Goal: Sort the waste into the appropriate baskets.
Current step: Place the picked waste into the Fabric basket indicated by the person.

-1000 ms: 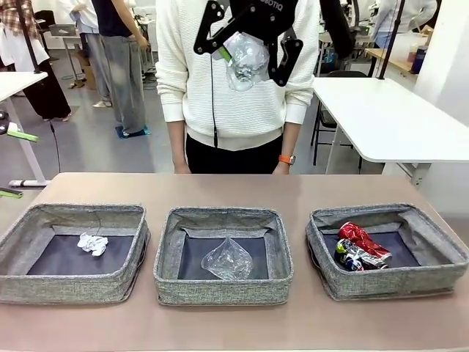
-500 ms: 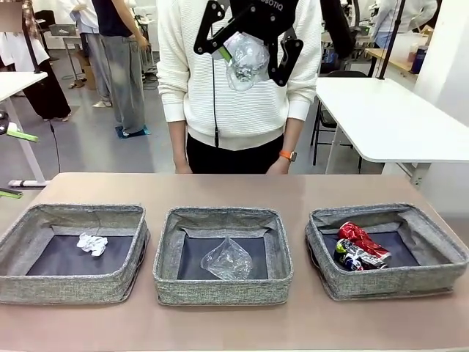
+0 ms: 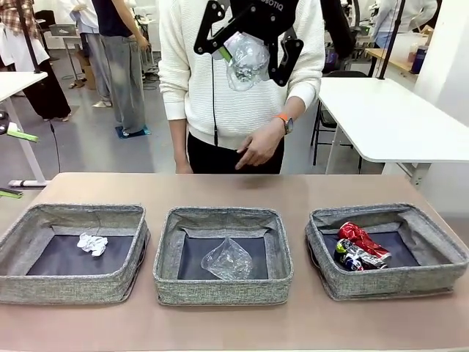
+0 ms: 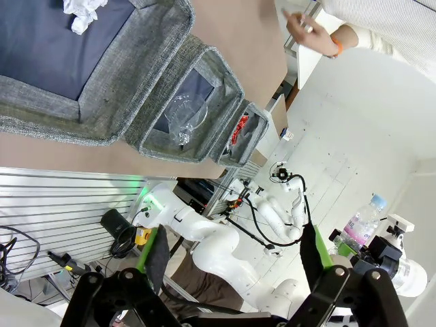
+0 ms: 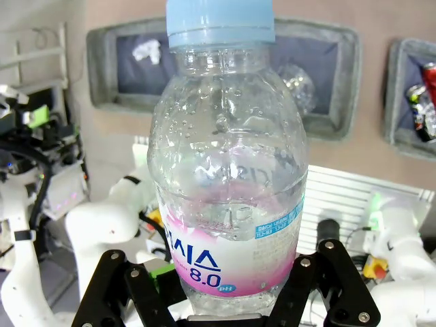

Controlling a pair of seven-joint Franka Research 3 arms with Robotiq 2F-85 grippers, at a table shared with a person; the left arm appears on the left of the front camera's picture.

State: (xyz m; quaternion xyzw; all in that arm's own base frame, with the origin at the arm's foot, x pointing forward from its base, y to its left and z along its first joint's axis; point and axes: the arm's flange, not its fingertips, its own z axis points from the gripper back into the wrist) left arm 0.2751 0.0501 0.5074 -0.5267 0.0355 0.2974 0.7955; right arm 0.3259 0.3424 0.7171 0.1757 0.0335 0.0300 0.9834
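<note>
High above the middle basket (image 3: 223,220), your right gripper (image 3: 249,53) hangs clamped on the small clear bottle (image 5: 228,163), and the main risk is the long drop: let go from up there and a light bottle may bounce off a soft basket wall onto the table (image 3: 234,187), or roll into the wrong basket. Watch the person's hand (image 3: 258,150) too, raised over the far edge of the table just behind the baskets; a descent toward the middle could meet it. Your right wrist view shows the bottle upright between the two fingers (image 5: 116,286), gripped low across the pink label, blue cap pointing away toward the baskets below, so most of its length sticks out past the fingertips and a loose hold could let it tip. I judge the middle basket the target, since the clear plastic piece (image 3: 227,258) already lies there, while the paper wad (image 3: 93,243) sits in the left basket (image 3: 73,218) and the red can (image 3: 359,238) and dark-blue can (image 3: 353,257) share the right basket (image 3: 381,214). Your left gripper (image 4: 231,255) is spread wide, holding nothing, off to the side of the baskets.
</note>
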